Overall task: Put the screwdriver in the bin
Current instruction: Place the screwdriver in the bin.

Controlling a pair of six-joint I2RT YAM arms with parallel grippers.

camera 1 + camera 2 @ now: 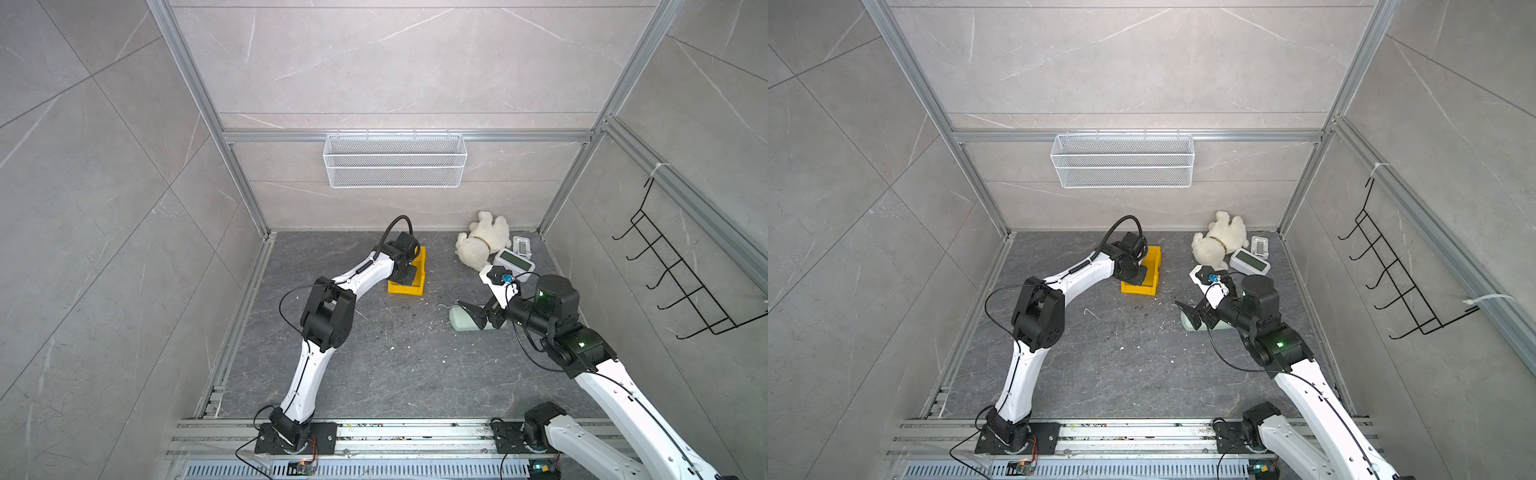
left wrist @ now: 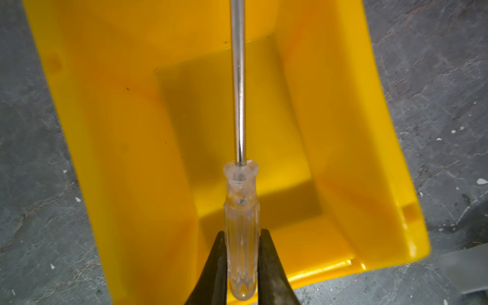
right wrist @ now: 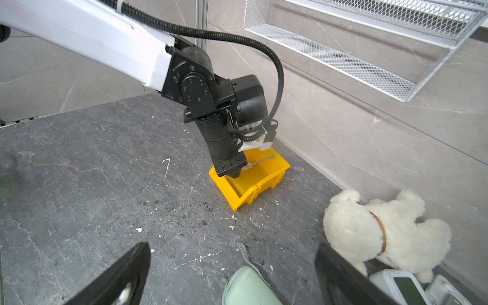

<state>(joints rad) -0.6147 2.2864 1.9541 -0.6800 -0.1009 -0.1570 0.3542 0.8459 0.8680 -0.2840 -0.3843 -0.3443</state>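
Left gripper (image 2: 241, 266): jaws pinched on the clear handle of the screwdriver (image 2: 240, 216), near its butt end.
Screwdriver: held over the open bin (image 2: 100, 148), its shaft reaching forward from the fingers toward the far wall; not yet lying inside.
Risk: judged, the shaft tip could land on the far rim and leave the tool propped, or it could bounce out over the low front lip just beneath the fingers if dropped from this height.
Room: bin walls flank the fingers on both sides with space to spare; bare floor (image 3: 105, 184) around the bin, back wall close beyond it.
Right gripper (image 3: 232, 274): jaws spread, holding nothing, well apart from the bin, above the pale green case.
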